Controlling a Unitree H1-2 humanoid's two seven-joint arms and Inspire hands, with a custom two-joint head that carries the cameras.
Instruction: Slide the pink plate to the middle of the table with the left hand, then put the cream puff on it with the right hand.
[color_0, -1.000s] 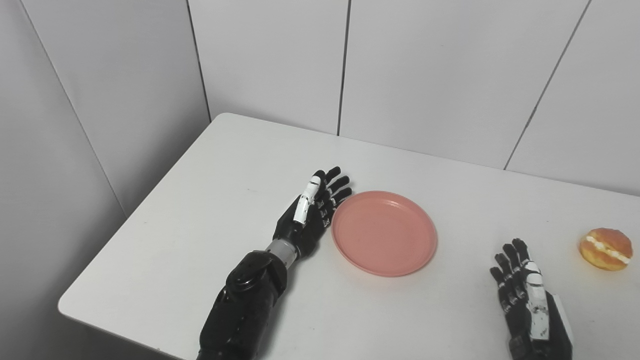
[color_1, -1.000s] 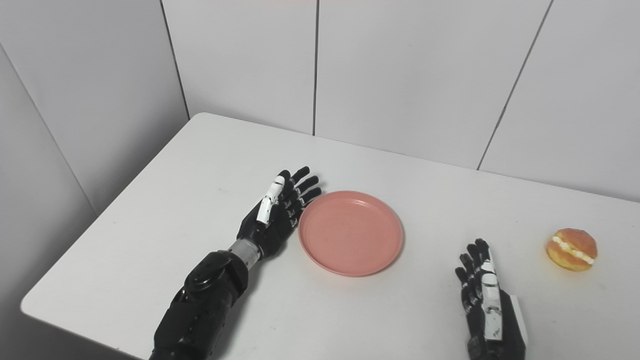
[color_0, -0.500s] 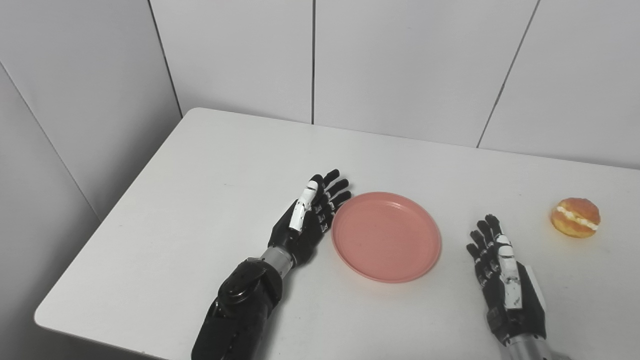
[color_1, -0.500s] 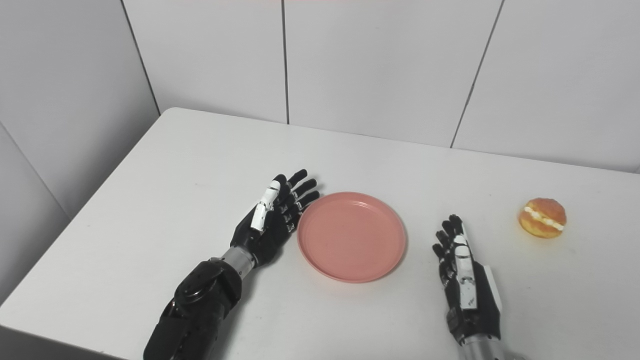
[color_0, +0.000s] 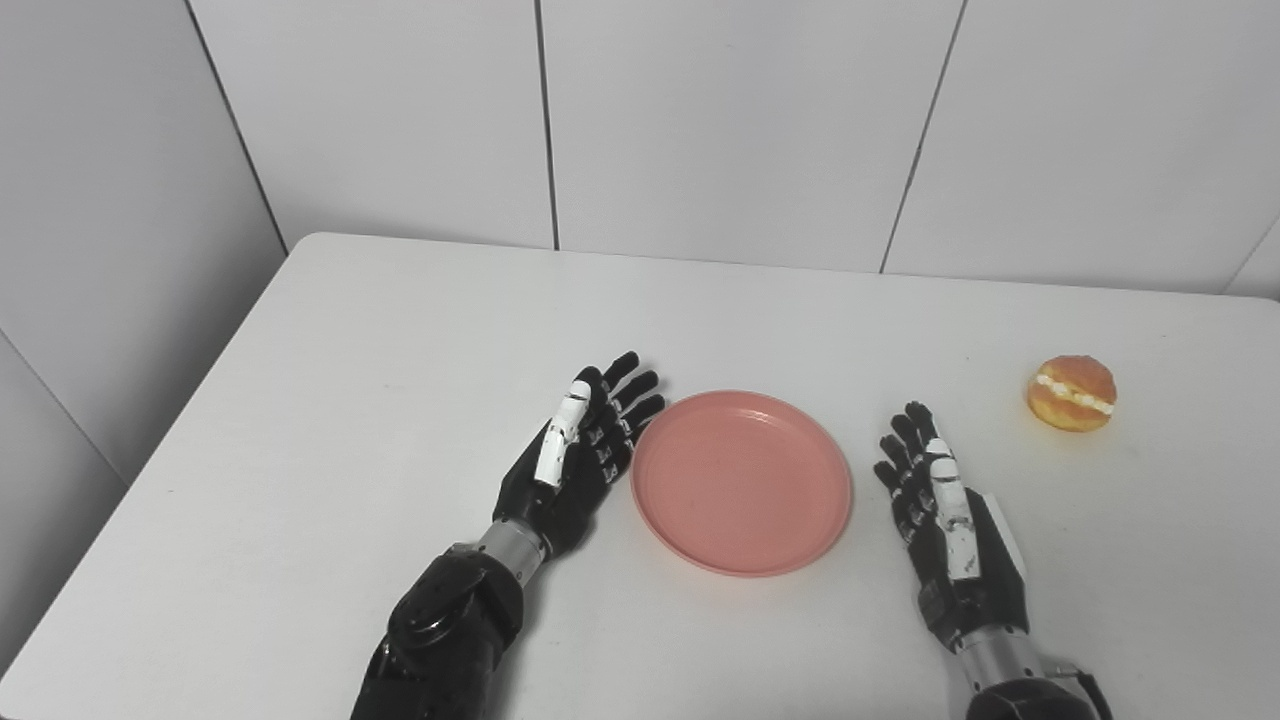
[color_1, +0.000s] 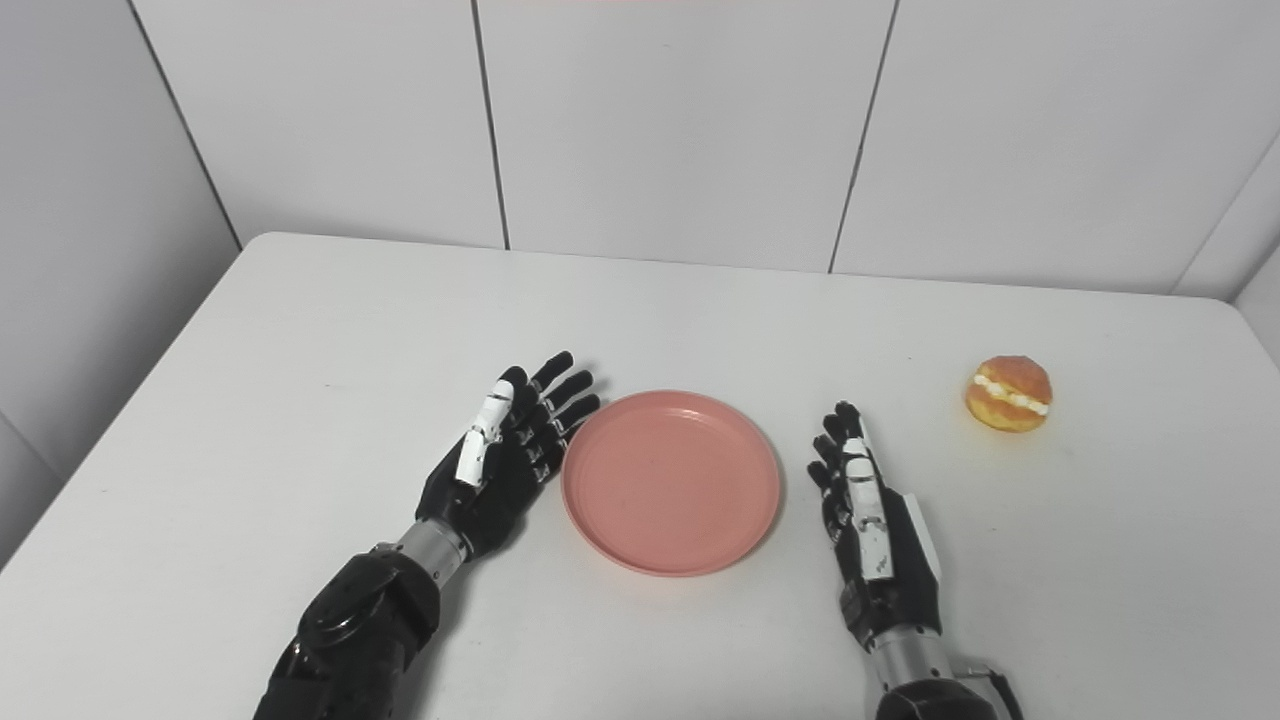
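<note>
A pink plate (color_0: 741, 481) lies flat and empty near the middle of the white table (color_0: 400, 330). My left hand (color_0: 578, 455) is open with fingers straight, resting edge-on against the plate's left rim. My right hand (color_0: 947, 525) is open and empty, just right of the plate, fingers pointing away from me. The cream puff (color_0: 1071, 393), golden with a white cream band, sits on the table at the far right, well beyond my right hand. It also shows in the right eye view (color_1: 1009, 393).
White wall panels (color_0: 700, 120) stand behind the table's far edge. The table's left edge runs diagonally at the left of the picture, and its right corner shows in the right eye view (color_1: 1235, 310).
The camera has turned to the right, so the whole scene has shifted left. My right hand has come forward, closer to the plate's right side. The left hand stays at the plate's left rim.
</note>
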